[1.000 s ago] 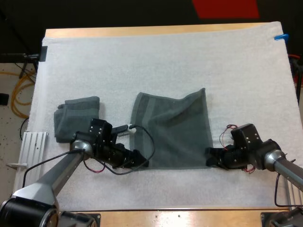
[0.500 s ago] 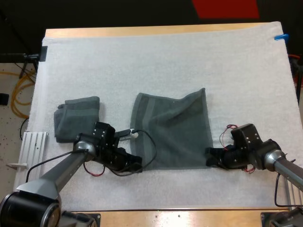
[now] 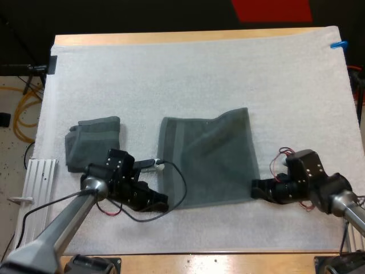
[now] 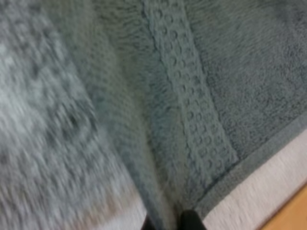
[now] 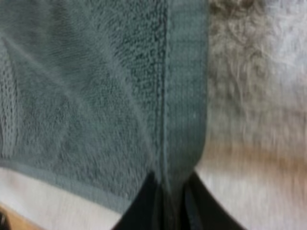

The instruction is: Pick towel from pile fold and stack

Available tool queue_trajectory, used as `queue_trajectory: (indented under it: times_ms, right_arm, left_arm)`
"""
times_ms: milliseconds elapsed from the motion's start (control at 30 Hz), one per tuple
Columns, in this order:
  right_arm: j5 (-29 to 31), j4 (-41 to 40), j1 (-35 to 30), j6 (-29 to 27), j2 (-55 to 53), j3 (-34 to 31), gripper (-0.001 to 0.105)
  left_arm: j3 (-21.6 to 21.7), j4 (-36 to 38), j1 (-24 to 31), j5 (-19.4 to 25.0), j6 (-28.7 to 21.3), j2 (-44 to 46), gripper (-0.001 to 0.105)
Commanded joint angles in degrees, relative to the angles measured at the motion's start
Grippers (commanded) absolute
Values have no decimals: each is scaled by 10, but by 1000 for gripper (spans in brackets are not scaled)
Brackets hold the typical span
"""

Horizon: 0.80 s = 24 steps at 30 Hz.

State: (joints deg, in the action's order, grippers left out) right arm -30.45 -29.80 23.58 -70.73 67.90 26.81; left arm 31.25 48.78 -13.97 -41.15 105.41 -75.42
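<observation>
While my left gripper (image 3: 164, 201) and right gripper (image 3: 254, 190) each pinch a near corner, the open towel (image 3: 208, 157) lies spread out with those corners raised off the mat (image 3: 171, 68), right of the folded towel (image 3: 91, 140), its woven band running near to far. It looks nearly square; from above, the grippers hide the pinched corners

The left gripper (image 3: 163, 201) and right gripper (image 3: 254, 189) hide the spread towel's (image 3: 208, 157) near corners. The left arm (image 3: 85, 200) covers part of the folded towel (image 3: 90, 140).

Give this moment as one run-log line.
left tool: shut on open towel | right tool: shut on open towel | folded towel: beside, apart
</observation>
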Motion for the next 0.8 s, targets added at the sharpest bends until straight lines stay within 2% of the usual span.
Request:
queue_trajectory:
  times_ms: [0,233,367,467,633,767]
  right_arm:
    - [1,-31,0,-5,-22,0,0]
    - [1,-131,0,-2,-115,5,0]
    - [1,-159,0,2,-153,11,0]
    - [-4,-136,0,29,-161,13,0]
    - [-4,-26,0,91,-127,13,0]
    - [-2,75,-1,141,-70,13,0]
  left_arm:
    - [-2,35,-3,5,-10,22,0]
    - [-2,143,-3,1,-42,101,0]
    - [-2,144,-3,-40,-40,130,0]
    - [-2,104,-3,-42,-20,130,0]
    - [-2,-52,0,-42,77,94,0]
    - [-2,-168,0,-48,136,52,0]
